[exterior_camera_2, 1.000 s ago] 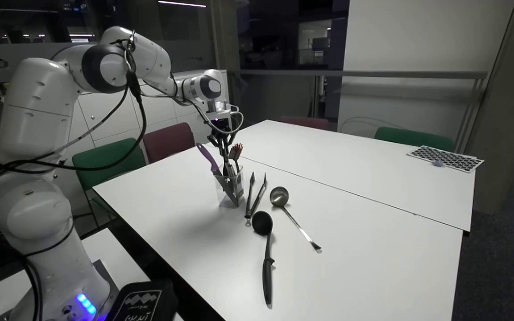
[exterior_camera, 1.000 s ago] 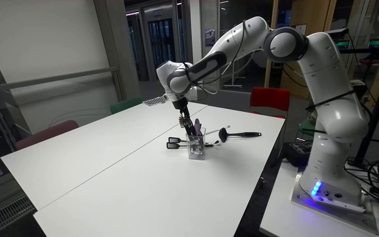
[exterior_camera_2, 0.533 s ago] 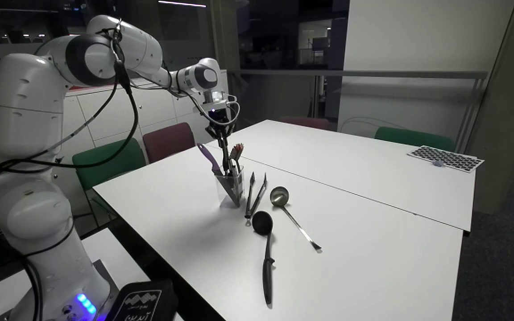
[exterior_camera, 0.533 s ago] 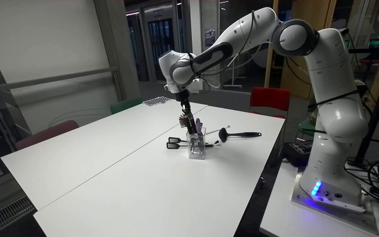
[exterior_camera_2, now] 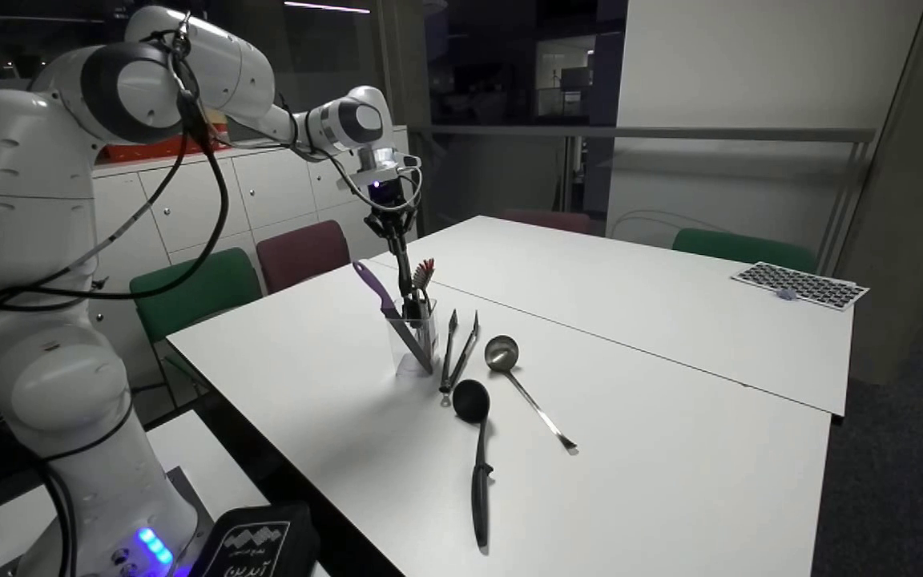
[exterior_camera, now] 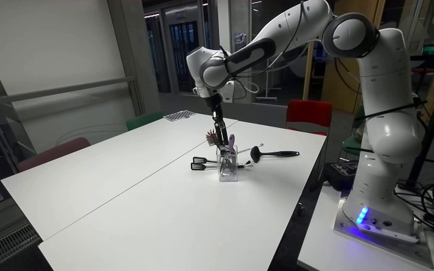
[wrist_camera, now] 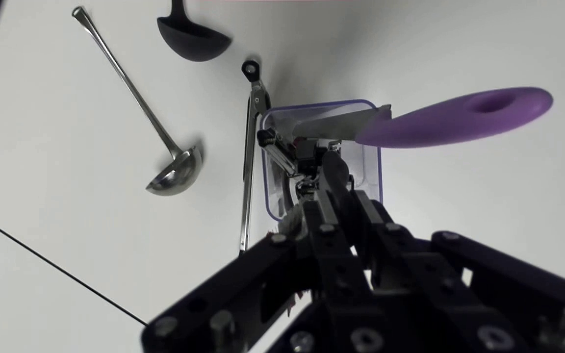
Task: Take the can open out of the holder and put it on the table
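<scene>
The holder (exterior_camera: 228, 167) is a clear cup on the white table (exterior_camera: 156, 218); it also shows in an exterior view (exterior_camera_2: 412, 353). In the wrist view, the holder's purple rim (wrist_camera: 380, 166) surrounds several tools. My gripper (wrist_camera: 345, 203) is shut on a dark handle that looks like the can opener's (wrist_camera: 336, 174). The handle runs down between the fingers into the cup. The can opener's lower part is hidden among the other tools. In both exterior views the gripper (exterior_camera: 224, 143) (exterior_camera_2: 408, 298) points down at the holder's mouth.
A purple-handled knife (wrist_camera: 454, 117) leans out of the holder. A red-tipped brush (exterior_camera_2: 423, 275) stands beside the gripper. Tongs (exterior_camera_2: 457, 353), a metal ladle (exterior_camera_2: 501, 353) and a black ladle (exterior_camera_2: 472, 401) lie close by on the table. A checkered board (exterior_camera_2: 802, 284) lies farther off.
The arm has risen and drawn back toward its base, with the gripper higher over the holder. The holder has shifted slightly toward the robot base. The tools lying on the table have not moved.
</scene>
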Robot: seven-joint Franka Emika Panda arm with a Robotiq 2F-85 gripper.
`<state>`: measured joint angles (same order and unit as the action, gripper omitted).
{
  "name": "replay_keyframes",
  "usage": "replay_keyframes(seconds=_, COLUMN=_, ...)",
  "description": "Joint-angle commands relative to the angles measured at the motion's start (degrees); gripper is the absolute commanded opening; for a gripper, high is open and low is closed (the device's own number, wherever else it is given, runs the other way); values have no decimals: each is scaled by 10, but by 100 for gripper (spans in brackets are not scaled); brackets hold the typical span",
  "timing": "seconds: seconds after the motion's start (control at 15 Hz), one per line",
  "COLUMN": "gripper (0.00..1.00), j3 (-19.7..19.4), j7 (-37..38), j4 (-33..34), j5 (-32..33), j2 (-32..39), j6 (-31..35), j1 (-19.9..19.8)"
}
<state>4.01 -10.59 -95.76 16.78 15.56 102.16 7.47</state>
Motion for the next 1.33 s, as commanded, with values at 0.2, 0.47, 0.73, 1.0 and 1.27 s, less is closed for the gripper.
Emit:
replay_keyframes(seconds=0.2, gripper=3, j3=-6, j7=32, j4=-34, j5=43, j2=-82, j6=-64, j1=-4)
replay_keyframes(seconds=0.47, gripper=3, j3=-5, j7=40, j4=-28, j5=63, j2=-103, j6=-99, j1=-5)
replay_keyframes(seconds=0.73, gripper=3, j3=-3, j7=55, j4=-28, j5=85, j2=-127, j6=-128, j1=-4)
replay_keyframes(seconds=1.0, gripper=3, j3=-4, j7=69, j4=-28, j5=91, j2=-139, j6=-158, j1=-8)
replay_keyframes(seconds=1.27, gripper=3, j3=-32, j7=63, j4=-51, j5=5, j2=-139, j6=-168, j1=-48)
